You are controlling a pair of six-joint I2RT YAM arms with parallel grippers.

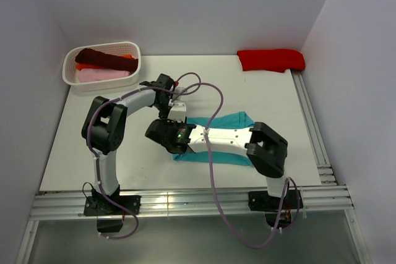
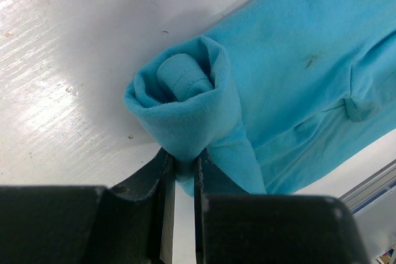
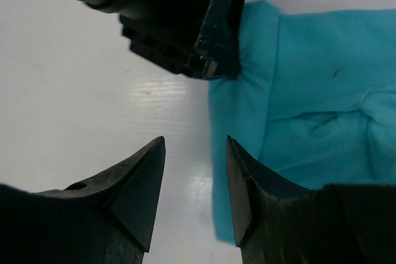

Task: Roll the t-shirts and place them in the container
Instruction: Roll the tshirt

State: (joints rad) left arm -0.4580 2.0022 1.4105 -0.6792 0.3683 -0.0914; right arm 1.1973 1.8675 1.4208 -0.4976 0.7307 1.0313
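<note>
A teal t-shirt (image 1: 228, 119) lies on the white table at the centre, partly under my right arm. In the left wrist view its near end is wound into a small roll (image 2: 185, 100). My left gripper (image 2: 182, 168) is shut on the cloth just under that roll; from above it (image 1: 175, 114) sits at the shirt's left end. My right gripper (image 3: 195, 143) hovers open beside the shirt's left edge (image 3: 238, 122), over bare table, holding nothing; from above it (image 1: 162, 130) is just in front of the left gripper. The left gripper's black body (image 3: 185, 23) fills the top of the right wrist view.
A white basket (image 1: 133, 46) at the back left holds maroon (image 1: 102, 59), orange (image 1: 127, 57) and pink (image 1: 102, 75) t-shirts. A bright red t-shirt (image 1: 271, 60) lies folded at the back right. Metal rails (image 1: 312, 128) edge the table on the right and front.
</note>
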